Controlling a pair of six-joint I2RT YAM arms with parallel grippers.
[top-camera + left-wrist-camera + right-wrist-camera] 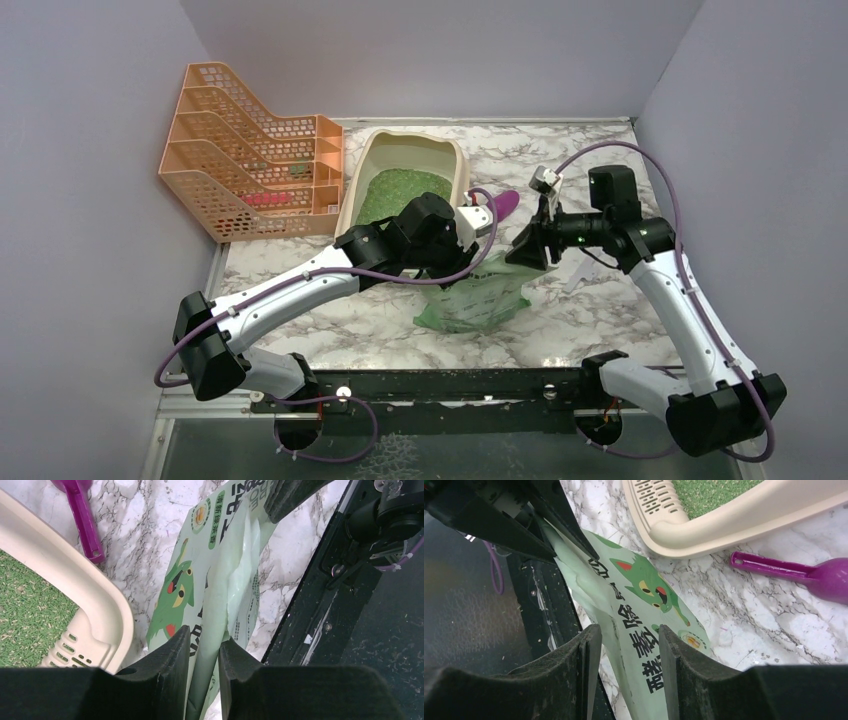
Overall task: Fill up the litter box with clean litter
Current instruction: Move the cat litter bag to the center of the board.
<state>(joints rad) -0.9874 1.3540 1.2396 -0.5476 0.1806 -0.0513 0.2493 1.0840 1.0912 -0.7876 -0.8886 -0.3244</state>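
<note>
The beige litter box (358, 172) stands at the back centre with green litter (400, 190) spread over its floor. Its rim (75, 585) and slotted lip (656, 502) show in both wrist views. A pale green printed litter bag (480, 300) rises from the marble between the two arms. My left gripper (205, 640) is shut on a fold of the bag (220, 565). My right gripper (629, 630) stands open around the bag's other end (644, 595), with a gap showing beside its left finger.
A magenta scoop (503, 205) lies on the marble just right of the litter box. An orange mesh file rack (250, 160) stands at the back left. The black base strip (450, 385) runs along the near edge. Grey walls close in the left, right and back.
</note>
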